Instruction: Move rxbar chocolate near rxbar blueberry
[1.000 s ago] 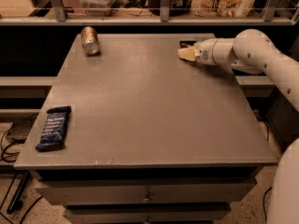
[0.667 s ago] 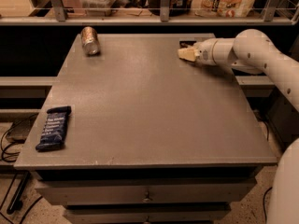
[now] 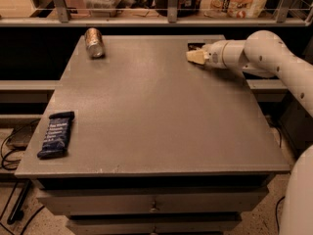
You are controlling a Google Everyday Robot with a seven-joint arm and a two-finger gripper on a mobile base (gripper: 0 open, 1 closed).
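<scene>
rxbar blueberry [image 3: 56, 135]: dark navy wrapper, pale text lines, crimped ends; lies flat at the table's front-left edge, long side running front to back.
can [image 3: 94, 42]: metallic, on its side at the back-left corner, well apart from both bars.
table [image 3: 156, 111]: grey top, bare stretch between the two bars.
rxbar chocolate [image 3: 196, 46]: small black sliver at the back-right edge, mostly hidden behind the gripper tip.
gripper [image 3: 195, 57]: pale tip low over the back-right of the table, just beside the black bar; grip state: cannot tell.
arm [image 3: 266, 53]: white, enters from the right.
</scene>
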